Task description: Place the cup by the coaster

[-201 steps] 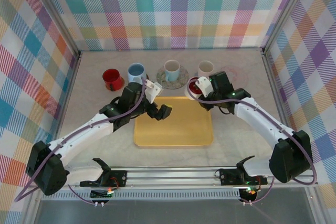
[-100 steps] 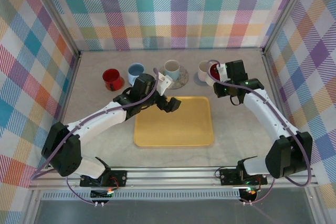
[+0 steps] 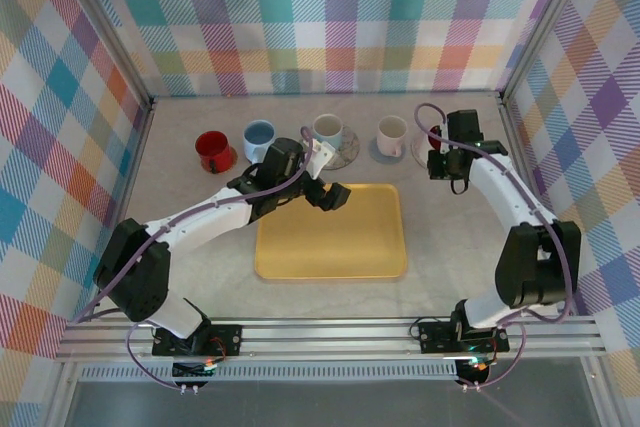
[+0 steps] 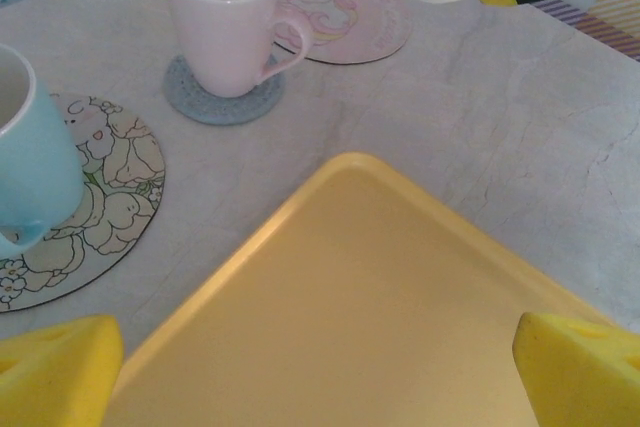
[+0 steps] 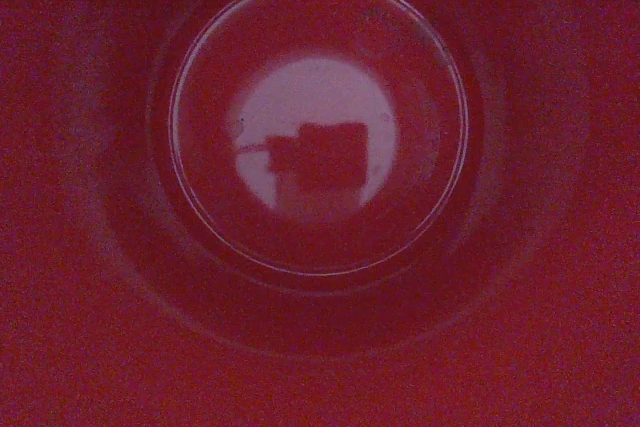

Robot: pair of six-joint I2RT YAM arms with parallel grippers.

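Two arms share the tabletop (image 3: 180, 207), and only the right one matters for the coming move. The yellow tray (image 3: 340, 242) lies bare at centre. The left end effector (image 3: 327, 177) hangs over the middle of its far edge with its jaws spread wide and nothing between them, well apart from the target.

At the right end of the back row lies the pink cartoon coaster (image 4: 345, 12), flat on the tabletop just beside the pink mug (image 4: 225, 22). The right end effector (image 3: 445, 159) stands just to the right of that coaster, jaws narrowed on the cup (image 5: 320, 147).

The right wrist camera looks straight down the cup's red inside, so its long axis appears upright and in line with the end effector. From the left wrist the cup's white wall sits at the coaster's far edge. Whether its base touches down cannot be told. A straight lowering and release by the right arm looks sufficient.
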